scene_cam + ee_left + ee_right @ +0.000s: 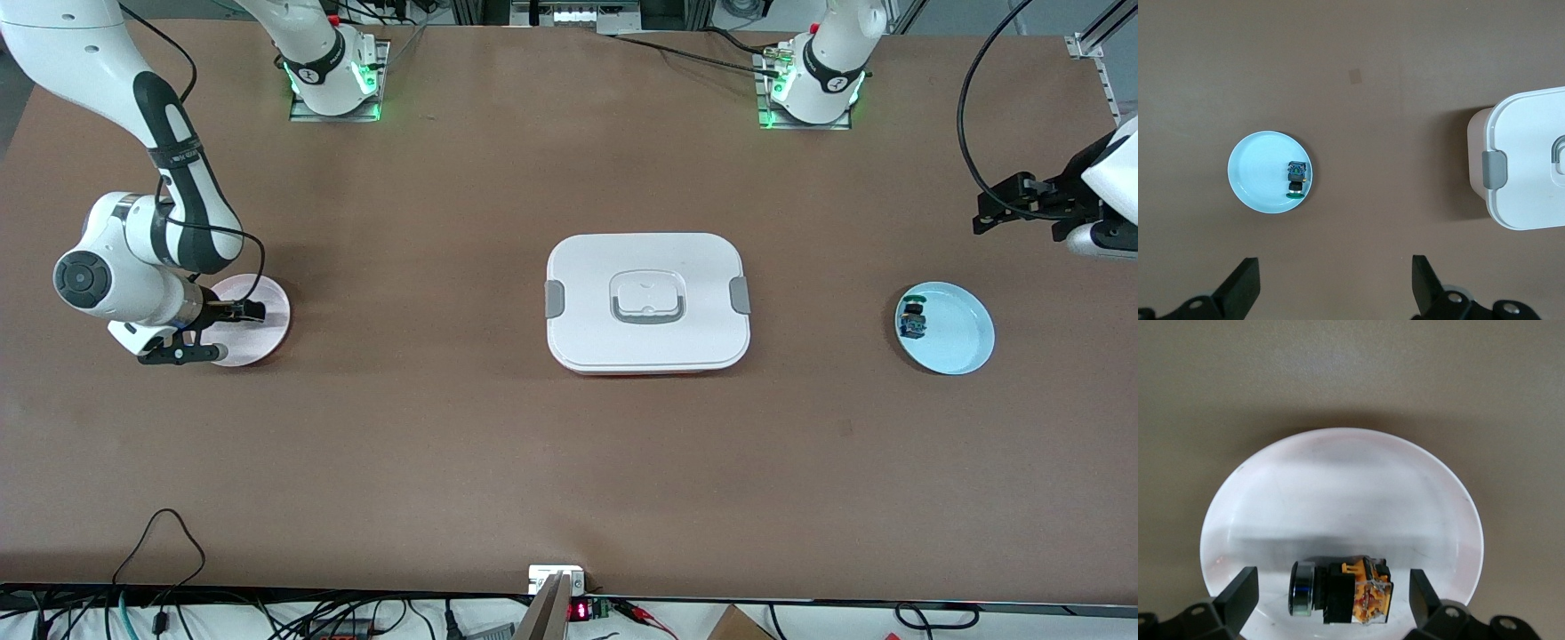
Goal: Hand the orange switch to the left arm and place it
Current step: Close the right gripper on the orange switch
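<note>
Two end effectors released, right end effector low over pink plate straddling orange switch lying on its side, left end effector waiting above table near blue plate, box mid-table between plates.

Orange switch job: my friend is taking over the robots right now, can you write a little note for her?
Right gripper: low over the pink plate, jaws open on either side of the orange switch, not gripping yet.
Left gripper: waiting, open, above the blue plate holding the blue-green switch.
The box sits mid-table between the plates.
Done: right arm lined up.
Left: grab, hand over, avoid the box.
</note>
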